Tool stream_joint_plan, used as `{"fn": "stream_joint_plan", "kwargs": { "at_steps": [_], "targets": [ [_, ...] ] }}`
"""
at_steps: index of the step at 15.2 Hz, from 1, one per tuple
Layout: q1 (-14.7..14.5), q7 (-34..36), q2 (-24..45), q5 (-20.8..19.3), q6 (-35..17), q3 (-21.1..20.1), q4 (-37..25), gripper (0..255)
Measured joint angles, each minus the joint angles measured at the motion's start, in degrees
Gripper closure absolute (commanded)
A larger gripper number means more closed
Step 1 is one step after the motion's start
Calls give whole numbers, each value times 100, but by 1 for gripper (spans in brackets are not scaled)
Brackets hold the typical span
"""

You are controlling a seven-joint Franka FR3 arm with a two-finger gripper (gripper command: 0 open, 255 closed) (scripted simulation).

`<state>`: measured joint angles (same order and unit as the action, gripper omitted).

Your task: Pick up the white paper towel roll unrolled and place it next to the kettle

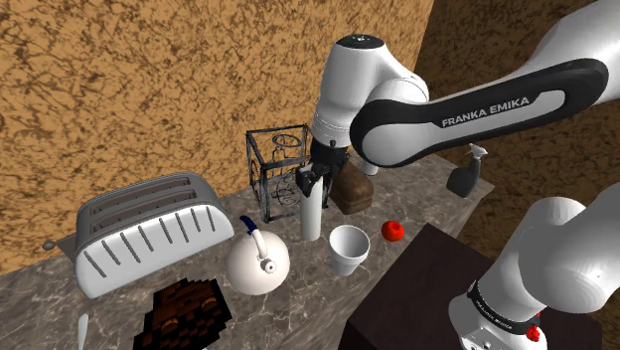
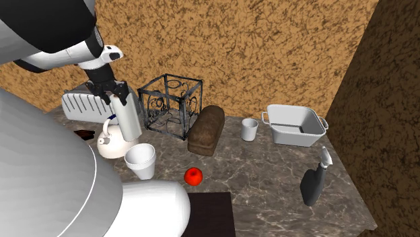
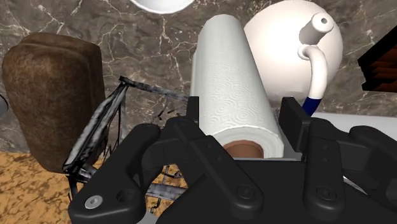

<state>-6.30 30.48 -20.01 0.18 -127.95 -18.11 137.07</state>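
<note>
The tool [image 1: 313,185] is pinching the top end of the white paper towel roll [image 1: 311,215], one black finger on either side of it. The roll hangs upright below the wrist, and from here I cannot tell whether its lower end rests on the bench [image 1: 308,298] or sits just above it.

From the shoulder view, the kettle [image 1: 258,263] is near the roll at about seven o'clock, and a white cup [image 1: 348,249] stands at about four o'clock. The wire basket [image 1: 276,164] is just behind the roll at eleven o'clock, the bread loaf [image 1: 353,189] at two o'clock. A red fruit [image 1: 393,231] lies at two o'clock of the cup, and the toaster [image 1: 149,234] sits at nine o'clock of the kettle.

In the second exterior view the roll [image 2: 129,120] stands over the kettle [image 2: 111,143], which peeks out at seven o'clock, with the tool [image 2: 111,91] gripping the roll's top. A grey pan [image 2: 294,124] is well apart at three o'clock, and a spray bottle [image 2: 314,180] lies at four o'clock near the bench [image 2: 269,182] edge.

Looking along the tool [image 3: 242,111], the roll [image 3: 229,76] runs straight out between the fingers [image 3: 291,114], with its brown core showing at the clasped end, the kettle [image 3: 286,44] close on one side and the basket [image 3: 102,127] and loaf [image 3: 54,95] on the other
</note>
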Motion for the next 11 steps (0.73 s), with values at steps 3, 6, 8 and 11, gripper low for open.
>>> {"fn": "stream_joint_plan", "kwargs": {
  "at_steps": [3,6,8,11],
  "targets": [
    [11,45,103,-32,-251,-32,152,255],
    [29,88,217,-73,-501,-60,292,255],
    [35,122,274,-95,-647,-80,384,255],
    [58,202,427,-160,-911,-127,502,255]
  ]
}}
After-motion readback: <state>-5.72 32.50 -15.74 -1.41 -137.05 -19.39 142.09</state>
